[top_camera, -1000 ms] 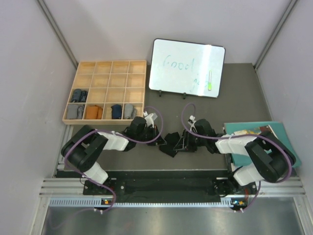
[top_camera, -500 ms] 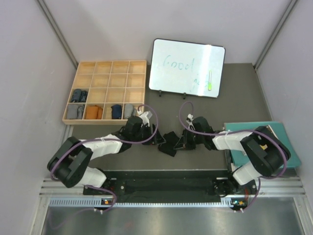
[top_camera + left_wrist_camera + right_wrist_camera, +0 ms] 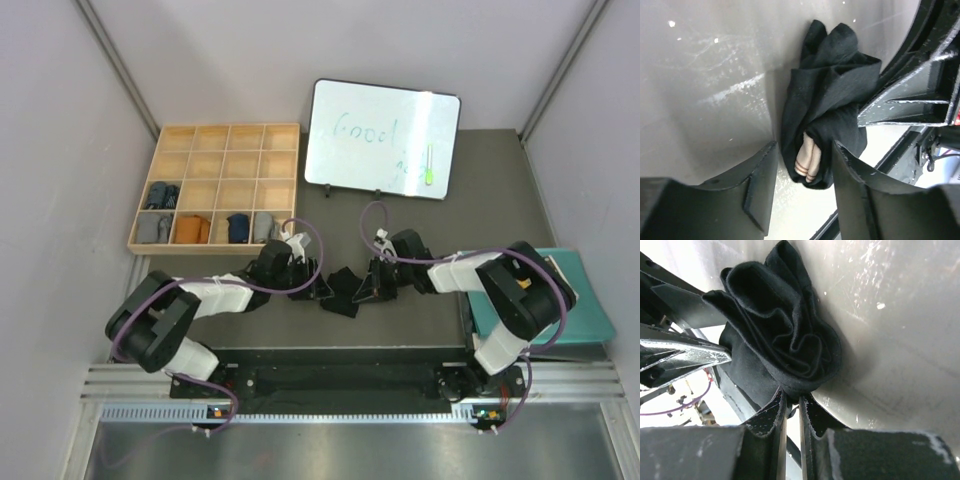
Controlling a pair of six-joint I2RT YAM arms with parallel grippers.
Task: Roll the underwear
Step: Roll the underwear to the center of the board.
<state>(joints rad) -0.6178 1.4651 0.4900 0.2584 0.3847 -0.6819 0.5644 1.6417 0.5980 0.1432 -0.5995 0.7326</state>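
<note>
The black underwear (image 3: pixel 343 291) lies bunched on the grey table between my two grippers. In the left wrist view it (image 3: pixel 830 95) is a crumpled roll with its beige striped waistband (image 3: pixel 807 161) showing at the near end. My left gripper (image 3: pixel 804 147) is open, with its fingers on either side of that end. My right gripper (image 3: pixel 791 396) is shut on the edge of the black cloth (image 3: pixel 775 325) from the other side. In the top view the left gripper (image 3: pixel 318 289) and the right gripper (image 3: pixel 368 286) are close together. I cannot pick out the grey and navy briefs for certain.
A wooden compartment tray (image 3: pixel 215 140) stands at the back left and holds several rolled cloth pieces, grey (image 3: pixel 152 229), orange (image 3: pixel 190 229) and navy (image 3: pixel 237 227). A whiteboard (image 3: pixel 382 140) stands at the back. A teal box (image 3: pixel 590 320) sits at the right.
Both grippers have stayed roughly where they were. The black underwear is about as wide as before between them.
</note>
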